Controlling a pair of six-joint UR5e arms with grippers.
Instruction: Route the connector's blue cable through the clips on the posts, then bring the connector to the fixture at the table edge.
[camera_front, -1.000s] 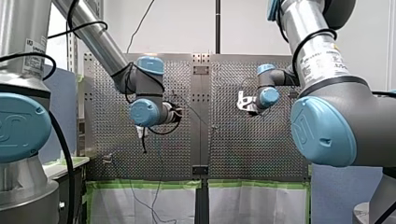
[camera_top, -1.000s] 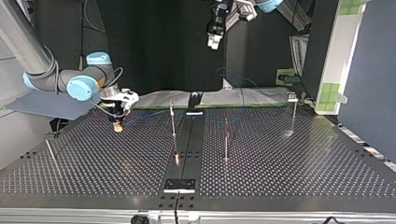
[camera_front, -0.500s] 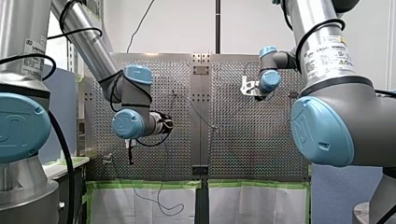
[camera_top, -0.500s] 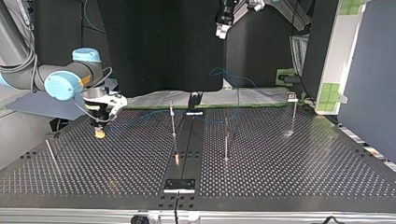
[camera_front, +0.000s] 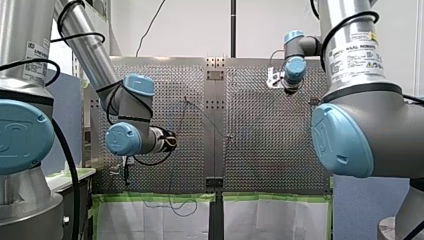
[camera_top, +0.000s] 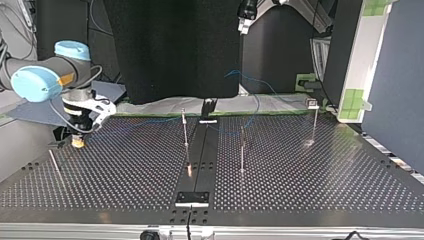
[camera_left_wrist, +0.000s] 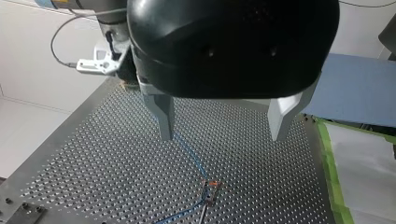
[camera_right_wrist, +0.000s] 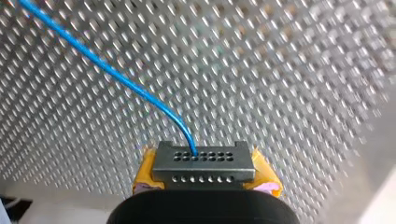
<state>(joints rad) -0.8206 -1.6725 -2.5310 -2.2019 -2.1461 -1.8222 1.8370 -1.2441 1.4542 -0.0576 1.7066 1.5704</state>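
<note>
- Yellow pads of my right gripper pinch one grey connector from both sides. One blue cable leaves the connector's upper row of holes and curves away over the perforated metal.
- At the top view's far left, the right gripper hangs low over the tabletop near the far edge. The connector is there, well apart from the posts.
- One thin pale rod shows near that gripper, on the camera's side of it. I cannot tell whether it lies flat or leans.
- Three upright posts stand on the tabletop. The first post is just left of the centre strip, the middle post is just right of it, and the third post is further right, near the far edge.
- Three small clips show in this view, one on top of each post.
- On the centre strip, one black bracket stands at the far edge and one dark plate lies at the near edge.
- My left gripper hangs high at the view's top edge, roughly over the middle post.
- In the left wrist view its two metal fingers are spread wide with nothing between them. Below them the cable bends at one post's clip.
</note>
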